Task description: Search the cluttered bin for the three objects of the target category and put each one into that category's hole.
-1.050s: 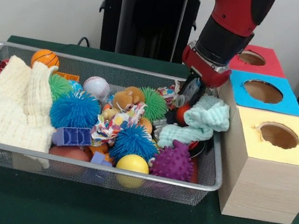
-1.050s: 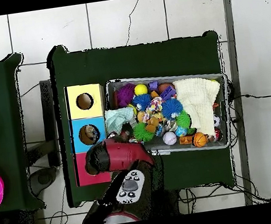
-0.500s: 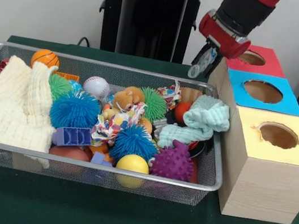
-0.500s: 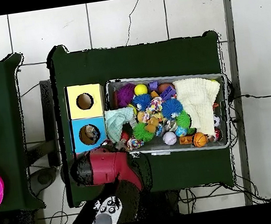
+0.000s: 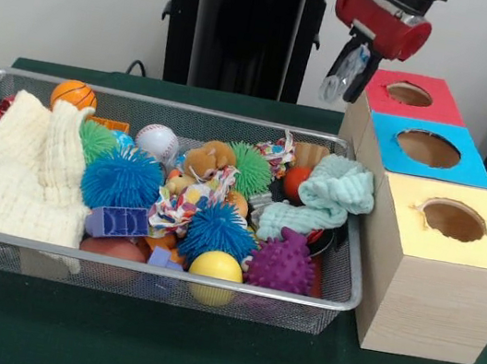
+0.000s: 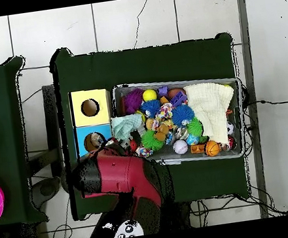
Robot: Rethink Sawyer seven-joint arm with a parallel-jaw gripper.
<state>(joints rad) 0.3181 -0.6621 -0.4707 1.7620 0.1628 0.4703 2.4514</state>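
Gripper (image 5: 344,75) hangs at about 1 o'clock in the front view, up in open air above the far right corner of the bin (image 5: 208,281) and just off the left edge of the red-topped box (image 5: 442,111). Its black fingers slant, lower end toward 7 o'clock. The fingers are partly open, and something clear and plastic is pinched in there. From overhead the red arm (image 6: 115,174) covers it.

The bin is wire mesh with a rounded metal rim, long axis running 9 to 3 across the front view. Its right end sits tight against the wooden boxes, so no gap there. The green table (image 5: 196,352) in front of it is bare.

The boxes line up from 4 o'clock back toward 1 o'clock, each with a round hole on top: yellow hole (image 5: 454,220) nearest, blue hole (image 5: 429,148) in the middle, red hole (image 5: 410,94) farthest.

Inside the bin it's packed:
- A waffly cream cloth (image 5: 26,169) is draped over the 9 o'clock end.
- A mint cloth (image 5: 335,193) is bunched at the 3 o'clock end, leaning on the yellow box.
- A purple spiky ball (image 5: 283,263) and a smooth yellow ball (image 5: 217,266) sit against the front rim.
- Two blue spiky balls (image 5: 122,179) are mid-bin.
- A baseball (image 5: 157,141), a mini basketball (image 5: 74,95) and a green spiky ball (image 5: 250,169) lie toward the back.
- A brown plush toy (image 5: 205,159) is in the middle.
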